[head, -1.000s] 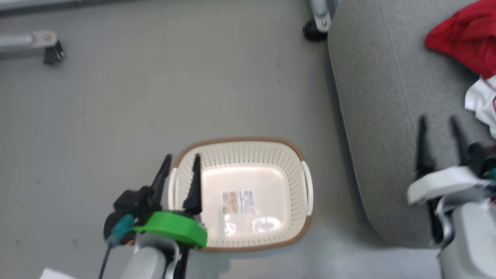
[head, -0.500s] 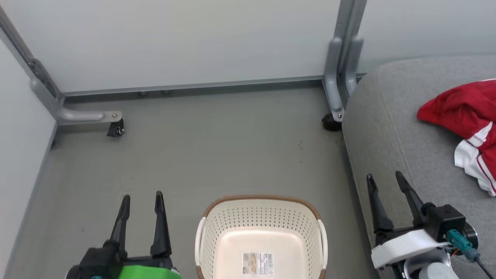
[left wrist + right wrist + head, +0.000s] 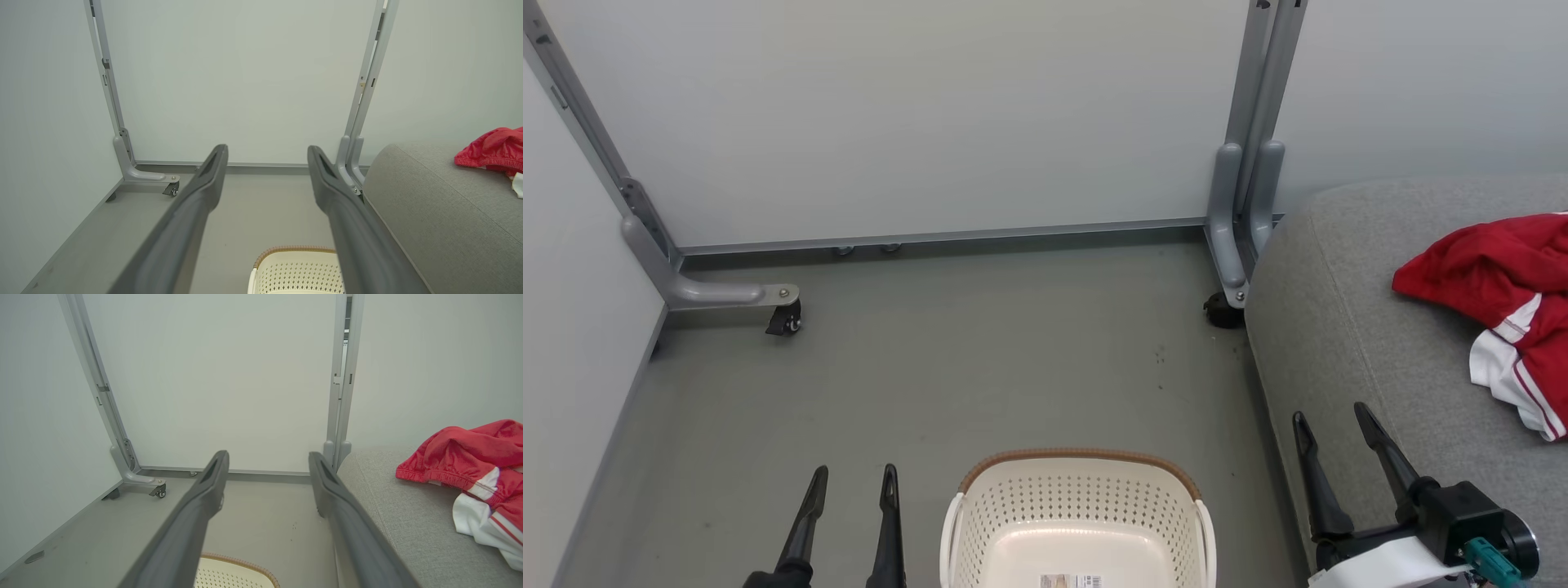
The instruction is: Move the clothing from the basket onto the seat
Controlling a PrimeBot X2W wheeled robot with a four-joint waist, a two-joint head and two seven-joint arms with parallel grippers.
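Now, clothing (image 3: 1494,294): on the seat (image 3: 1356,343), away from its left edge.
Basket (image 3: 1078,454): on the floor (image 3: 980,359) beside the seat's left edge.
Left gripper (image 3: 854,474): fingers apart, holding nothing.
Right gripper (image 3: 1327,412): likewise spread, empty.
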